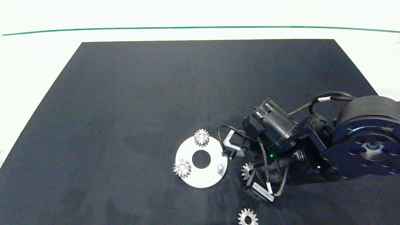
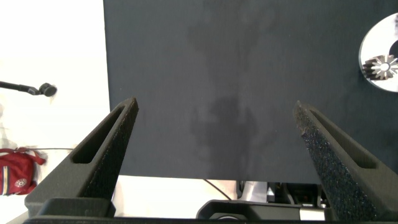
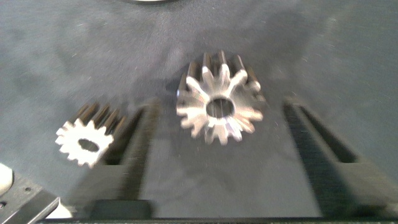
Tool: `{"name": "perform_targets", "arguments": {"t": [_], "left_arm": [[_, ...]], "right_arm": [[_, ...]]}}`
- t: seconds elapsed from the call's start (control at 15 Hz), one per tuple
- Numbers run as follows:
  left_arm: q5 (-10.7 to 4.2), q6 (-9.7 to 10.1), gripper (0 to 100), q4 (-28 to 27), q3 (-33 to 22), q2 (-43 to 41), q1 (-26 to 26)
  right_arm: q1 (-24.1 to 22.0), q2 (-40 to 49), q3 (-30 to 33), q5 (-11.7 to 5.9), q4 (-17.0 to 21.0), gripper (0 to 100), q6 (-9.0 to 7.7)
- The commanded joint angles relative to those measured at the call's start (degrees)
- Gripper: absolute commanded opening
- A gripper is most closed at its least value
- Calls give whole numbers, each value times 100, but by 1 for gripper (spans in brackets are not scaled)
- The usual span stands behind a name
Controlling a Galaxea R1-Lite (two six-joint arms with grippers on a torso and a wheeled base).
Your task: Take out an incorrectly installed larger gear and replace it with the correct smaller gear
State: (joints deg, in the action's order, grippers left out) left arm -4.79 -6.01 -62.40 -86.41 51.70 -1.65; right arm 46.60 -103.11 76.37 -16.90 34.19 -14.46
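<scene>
— Four gears are counted in all. Where is the larger gear (image 3: 217,87) to be found?

— It is seen lying flat on the black mat (image 1: 140,93), just beside the round silver plate (image 1: 200,179), on the side nearest the right arm (image 1: 359,140). In the head view it is half hidden under the wrist. It is bracketed by the right end effector (image 3: 221,109), whose fingers (image 3: 134,155) are spread apart, one on each side of the teeth. No contact with the gear can be made out.

— How is that arm posed?

— It is brought in from the right edge and bent down low over the mat, with the wrist turned towards the plate.

— And the smaller gear (image 1: 247,217)?

— It is seen flat on the mat at the near edge, apart from the plate and just outside one finger of the right end effector.

— What is carried on the plate?

— Two other gears (image 1: 201,137) are seated on its rim, and one bare peg (image 1: 220,167) is left standing beside the centre hole.

— And the other arm?

— The left end effector (image 2: 214,104) is held wide open with nothing between its fingers, above the mat's edge where the white tabletop (image 2: 50,50) begins, well apart from the plate. It is not seen from the head camera.
</scene>
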Motion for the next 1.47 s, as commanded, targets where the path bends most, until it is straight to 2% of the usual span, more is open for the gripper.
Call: {"name": "perform_targets", "arguments": {"t": [0.07,0.33,0.47,0.53,0.6,0.67,0.73,1.0,1.47], "left_arm": [[-4,-5,100,-35,1,7,-2],[-4,-5,100,-35,1,7,-2],[-4,-5,100,-35,1,7,-2],[-4,-5,100,-35,1,7,-2],[-4,-5,100,-35,1,7,-2],[-4,-5,100,-35,1,7,-2],[-4,-5,100,-26,1,16,-2],[-4,-5,100,-26,1,16,-2],[-4,12,100,-26,-34,33,-29]], "right_arm": [[455,827,-237,-51,35,100,-48],[1105,1214,-800,-24,26,100,-13],[1132,1100,-993,-15,-62,100,57],[1132,942,-1072,-15,-291,100,180],[1132,827,-1133,-15,-484,100,233],[1158,713,-1239,-42,-748,100,224],[1255,634,-1274,-42,-827,100,233],[1527,493,-1292,-209,-818,100,242],[1413,397,-1485,-226,-827,100,259]]}}
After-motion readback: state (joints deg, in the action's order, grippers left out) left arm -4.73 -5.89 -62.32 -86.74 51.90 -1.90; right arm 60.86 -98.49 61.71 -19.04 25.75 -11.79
